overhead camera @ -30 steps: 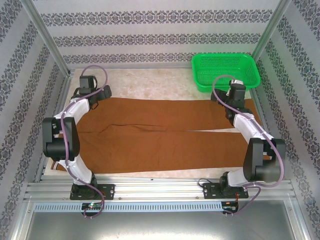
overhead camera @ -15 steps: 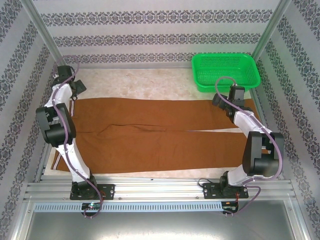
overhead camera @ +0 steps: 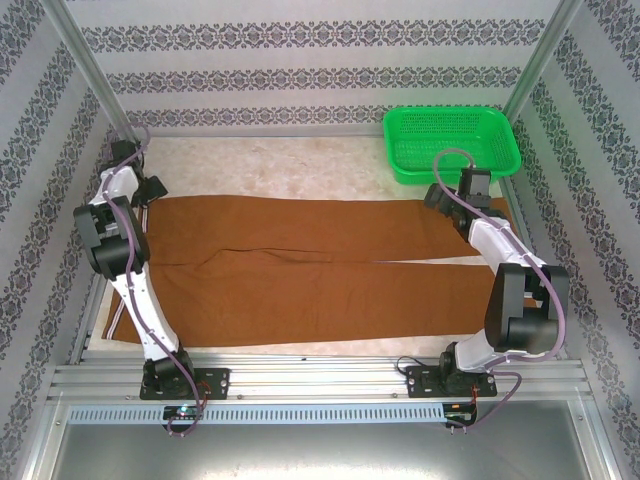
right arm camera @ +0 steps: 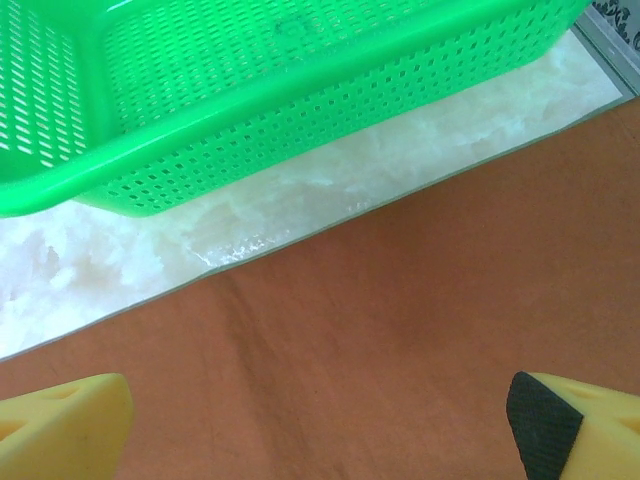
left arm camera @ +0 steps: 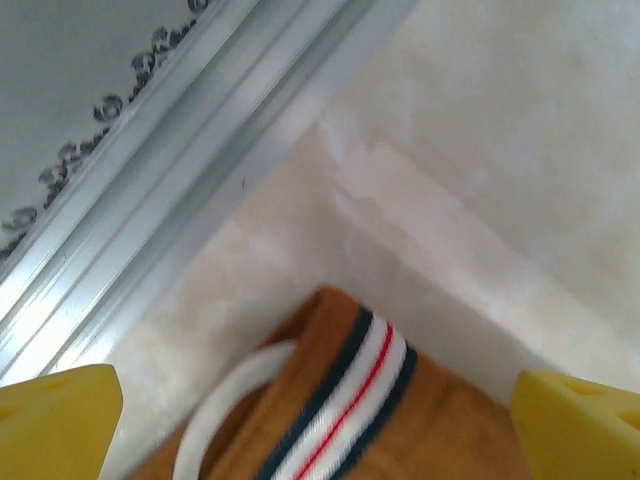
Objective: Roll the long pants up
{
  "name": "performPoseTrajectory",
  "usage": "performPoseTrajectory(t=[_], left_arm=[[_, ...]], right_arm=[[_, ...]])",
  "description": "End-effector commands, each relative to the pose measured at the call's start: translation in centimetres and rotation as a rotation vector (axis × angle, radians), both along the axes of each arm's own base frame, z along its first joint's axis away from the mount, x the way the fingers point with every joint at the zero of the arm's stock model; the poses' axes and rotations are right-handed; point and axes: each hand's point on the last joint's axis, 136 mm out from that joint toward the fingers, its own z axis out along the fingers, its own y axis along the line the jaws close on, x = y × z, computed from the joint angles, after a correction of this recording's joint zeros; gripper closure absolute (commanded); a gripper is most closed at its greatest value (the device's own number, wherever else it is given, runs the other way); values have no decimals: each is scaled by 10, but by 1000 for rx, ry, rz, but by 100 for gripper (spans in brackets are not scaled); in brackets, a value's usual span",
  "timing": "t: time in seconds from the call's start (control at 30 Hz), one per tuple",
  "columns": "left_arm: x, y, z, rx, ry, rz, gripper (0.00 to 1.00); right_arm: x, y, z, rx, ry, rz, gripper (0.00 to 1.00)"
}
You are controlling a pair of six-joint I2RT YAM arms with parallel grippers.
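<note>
My left gripper (left arm camera: 318,425) and right gripper (right arm camera: 320,425) both hang wide open, holding nothing, over the flat rust-brown cloth long pants (overhead camera: 300,270).

The long pants (overhead camera: 300,290) are matt cloth. The basket (right arm camera: 300,120) at 1 o'clock is glossy perforated plastic; the rail (left arm camera: 200,130) is bare metal.

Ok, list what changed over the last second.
The left gripper swung left along the far edge of the long pants to the waistband corner by the frame, its jaws open and holding nothing. The right gripper barely shifted and is open over the leg end. The pants and the green basket stayed put.
</note>
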Motion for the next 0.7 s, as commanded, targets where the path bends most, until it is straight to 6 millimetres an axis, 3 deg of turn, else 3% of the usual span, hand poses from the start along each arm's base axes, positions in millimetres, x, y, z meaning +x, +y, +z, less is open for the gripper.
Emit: performPoseTrajectory(t=[0.0,0.17,0.23,0.3,0.37,0.4,0.53,0.67], left_arm=[[-6,-9,-27,-74,93,-55,0],[6,-31,-48,-228,108,-126,2],[8,-36,-51,-254,105,-138,23],[9,-36,-49,-261,88,-137,59],[8,-37,-48,-261,84,-145,81],[5,-36,-47,-251,95,-143,100],[-4,-28,-44,-209,107,-121,100],[-7,-28,-37,-205,96,-113,100]], right_arm=[[2,-5,1,-1,13,-31,2],[5,-6,6,1,12,-41,2],[7,-7,10,1,1,-43,2],[10,-10,13,-5,-3,-56,2],[12,-16,15,-20,12,-79,2],[13,-19,16,-31,27,-88,2],[11,-42,23,-75,69,-163,2],[-5,-87,12,-36,161,-342,2]])
